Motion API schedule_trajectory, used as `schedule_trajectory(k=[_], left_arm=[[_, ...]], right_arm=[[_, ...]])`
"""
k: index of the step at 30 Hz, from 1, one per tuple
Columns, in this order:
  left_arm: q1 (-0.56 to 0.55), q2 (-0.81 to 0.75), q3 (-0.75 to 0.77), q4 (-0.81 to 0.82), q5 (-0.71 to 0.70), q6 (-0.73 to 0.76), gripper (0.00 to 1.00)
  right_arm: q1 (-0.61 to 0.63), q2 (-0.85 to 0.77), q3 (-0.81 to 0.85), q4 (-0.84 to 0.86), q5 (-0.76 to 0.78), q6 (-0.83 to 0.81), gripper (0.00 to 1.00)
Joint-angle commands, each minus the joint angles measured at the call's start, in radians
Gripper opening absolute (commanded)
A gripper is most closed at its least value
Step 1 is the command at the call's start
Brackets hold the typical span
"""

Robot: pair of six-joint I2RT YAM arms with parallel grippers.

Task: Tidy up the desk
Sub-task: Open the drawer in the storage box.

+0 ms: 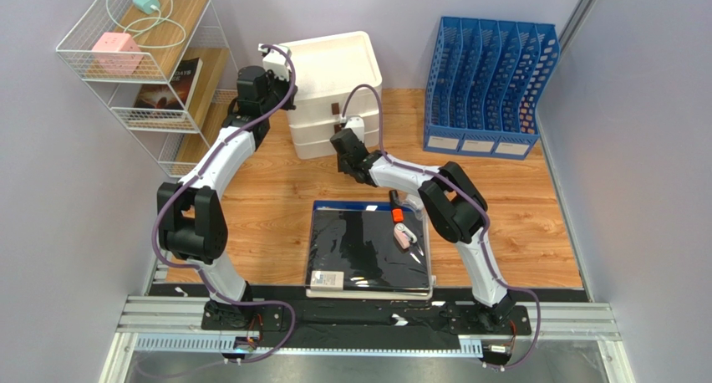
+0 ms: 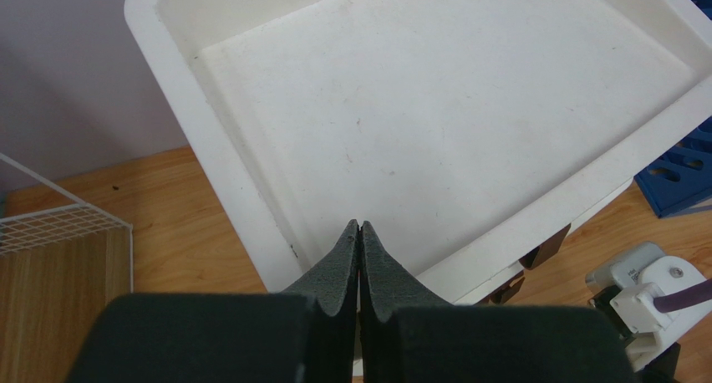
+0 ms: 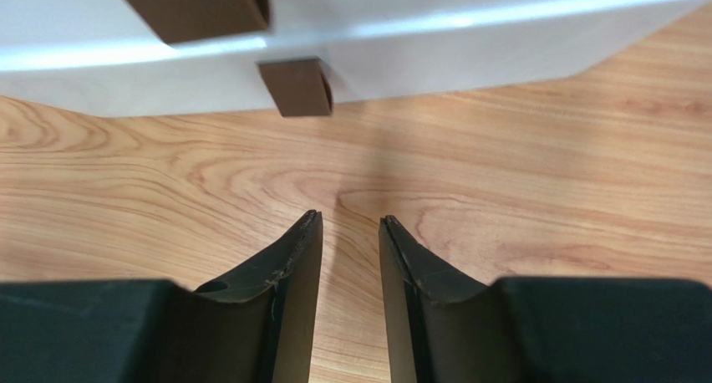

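left tool (image 2: 359,226) pinched closed, empty, above white tray (image 2: 209,149) | right tool (image 3: 349,218) slightly parted, empty, desk (image 3: 543,191) apparently close beneath

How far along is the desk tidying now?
Little looks done: the black folder with small pink and orange items on it sits on the desk, and the white top tray is empty. In hand: nothing; left gripper shut over the tray, right gripper open at the brown drawer handle. Left: storing those.
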Motion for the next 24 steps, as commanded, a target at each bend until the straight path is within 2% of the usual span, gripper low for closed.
schedule_trajectory(k=[1, 7, 24], left_arm=[[0.005, 0.0, -0.051, -0.163, 0.015, -0.003, 0.0], [0.005, 0.008, -0.057, -0.161, 0.024, 0.003, 0.0], [0.005, -0.01, -0.08, -0.171, 0.064, 0.014, 0.0]], right_arm=[[0.004, 0.015, 0.102, 0.043, -0.002, -0.044, 0.35], [-0.004, 0.047, 0.137, 0.091, -0.028, -0.07, 0.35], [-0.036, 0.104, 0.227, 0.055, -0.054, -0.078, 0.34]])
